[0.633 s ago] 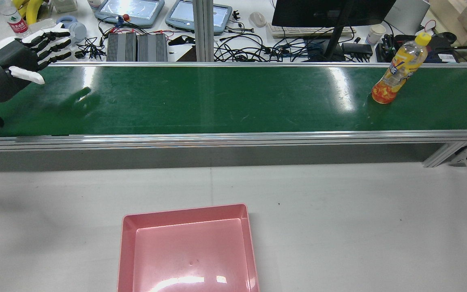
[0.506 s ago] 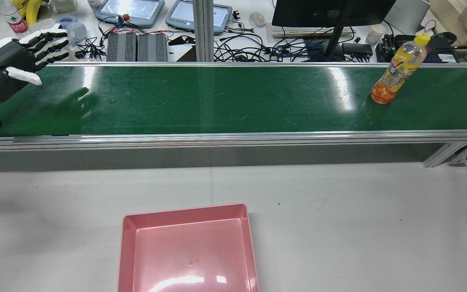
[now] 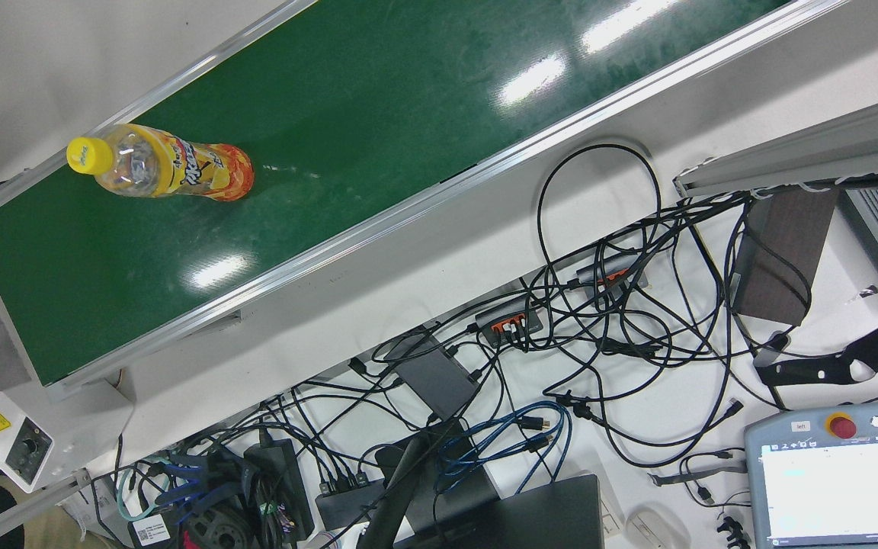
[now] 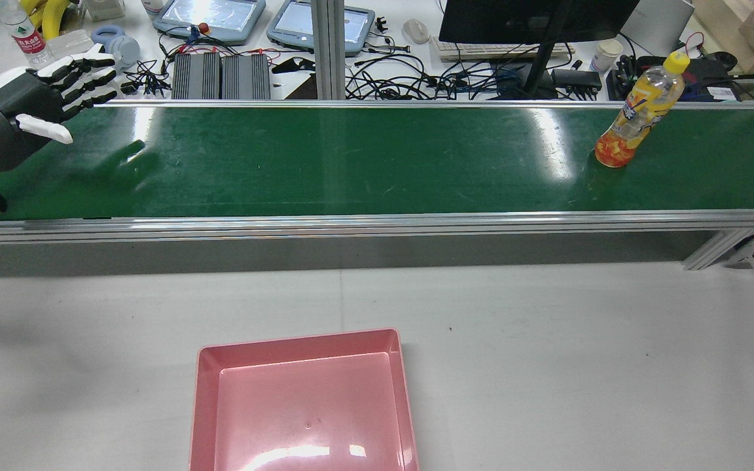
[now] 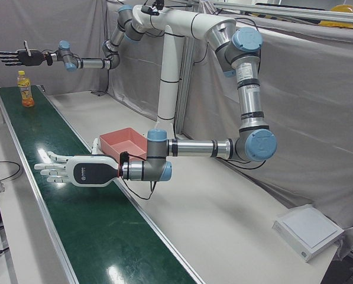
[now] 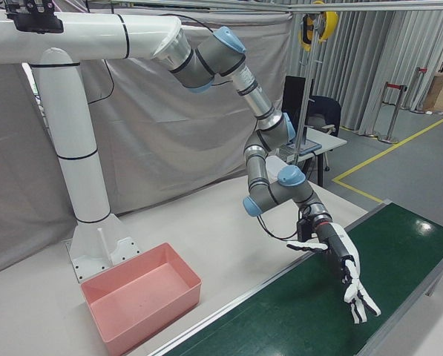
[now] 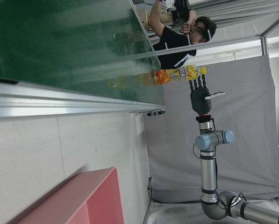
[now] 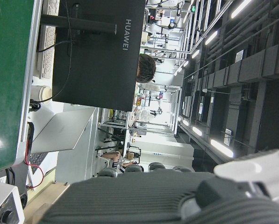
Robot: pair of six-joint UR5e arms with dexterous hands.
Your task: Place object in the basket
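Yellow-capped clear plastic bottle (image 4: 639, 111) upright on green conveyor belt (image 4: 351, 163), far end. Left hand (image 4: 20, 114) and right hand (image 5: 22, 57) spread, empty. Pre-grasp; next needs closing on bottle, then pink basket (image 4: 305, 402).

rear high, front overhead, corners oblique
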